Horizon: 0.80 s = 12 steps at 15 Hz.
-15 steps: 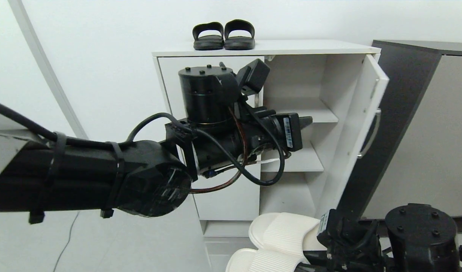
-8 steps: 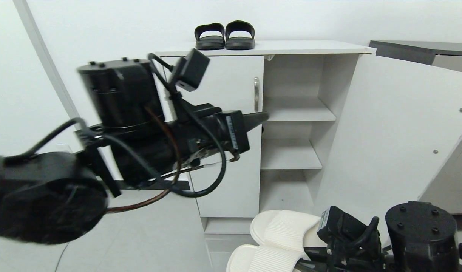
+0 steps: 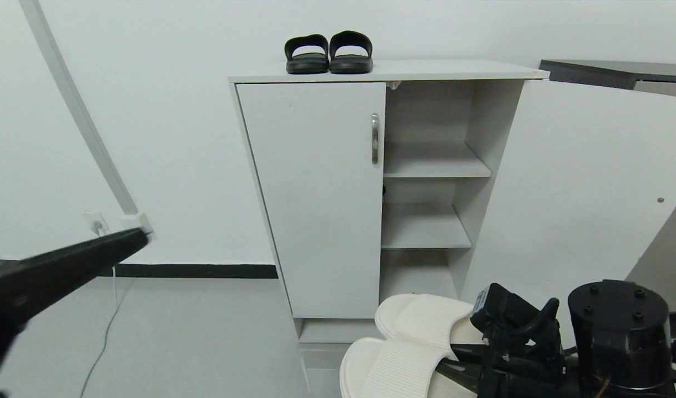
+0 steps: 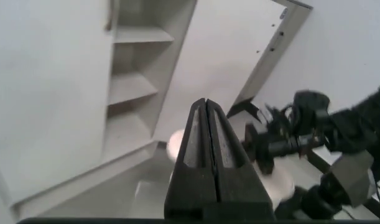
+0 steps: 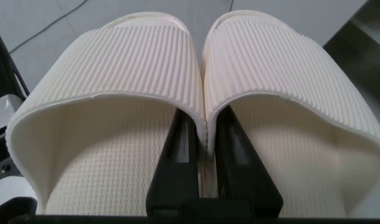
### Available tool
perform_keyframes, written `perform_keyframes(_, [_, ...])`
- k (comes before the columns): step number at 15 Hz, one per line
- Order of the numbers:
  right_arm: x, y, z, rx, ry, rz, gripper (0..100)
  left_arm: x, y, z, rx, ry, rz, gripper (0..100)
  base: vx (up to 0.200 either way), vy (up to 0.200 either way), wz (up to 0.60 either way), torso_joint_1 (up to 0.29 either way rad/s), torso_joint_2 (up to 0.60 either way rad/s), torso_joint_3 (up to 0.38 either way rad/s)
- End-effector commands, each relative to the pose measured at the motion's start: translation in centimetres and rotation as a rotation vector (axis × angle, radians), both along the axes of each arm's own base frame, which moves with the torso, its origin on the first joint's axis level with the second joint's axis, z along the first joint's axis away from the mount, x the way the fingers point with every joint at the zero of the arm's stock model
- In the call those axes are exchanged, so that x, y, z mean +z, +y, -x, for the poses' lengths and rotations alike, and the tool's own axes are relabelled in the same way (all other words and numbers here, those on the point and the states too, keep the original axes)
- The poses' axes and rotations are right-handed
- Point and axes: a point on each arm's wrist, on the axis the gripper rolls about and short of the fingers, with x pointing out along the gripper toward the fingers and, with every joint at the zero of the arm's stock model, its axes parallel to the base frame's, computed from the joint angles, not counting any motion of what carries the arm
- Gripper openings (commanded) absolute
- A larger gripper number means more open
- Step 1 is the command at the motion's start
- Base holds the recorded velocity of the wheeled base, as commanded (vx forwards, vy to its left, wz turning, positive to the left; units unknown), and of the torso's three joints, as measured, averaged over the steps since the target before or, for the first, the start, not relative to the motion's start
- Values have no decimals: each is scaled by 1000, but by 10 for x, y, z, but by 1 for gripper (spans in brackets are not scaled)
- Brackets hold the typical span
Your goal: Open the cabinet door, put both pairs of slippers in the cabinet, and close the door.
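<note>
Cabinet: stands against the wall; its closed door covers the left half.
Open door: swung wide to the right, baring the shelves for loading.
White slippers: held low in front of the opening, toes to the left.
Right gripper: clamped on the two adjoining inner walls, so the pair travels as one.
Black slippers: side by side on the cabinet top, not yet stowed.
Left gripper: fingers pressed together, carrying nothing; low at the left, likely clear of the loading path.
</note>
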Motion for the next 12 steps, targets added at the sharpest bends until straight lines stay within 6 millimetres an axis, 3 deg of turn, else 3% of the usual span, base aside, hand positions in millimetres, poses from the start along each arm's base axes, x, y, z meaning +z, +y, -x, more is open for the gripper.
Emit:
perform_keyframes(1, [1, -1, -1, -5, -4, -5, 0, -38, 41, 86, 210, -37, 14, 0, 0, 0, 0, 0, 0, 0])
perform_keyframes(4, [2, 1, -2, -3, -7, -8, 0, -61, 39, 106, 414, -11, 0, 0, 0, 0, 0, 0, 0, 0])
perform_keyframes(9, [4, 0, -2, -3, -14, -16, 0, -129, 30, 98, 767, 13, -214, 0, 0, 0, 0, 0, 0, 0])
perform_keyframes(12, [4, 0, -2, -3, -17, -18, 0, -152, 32, 91, 784, -65, -292, 0, 0, 0, 0, 0, 0, 0])
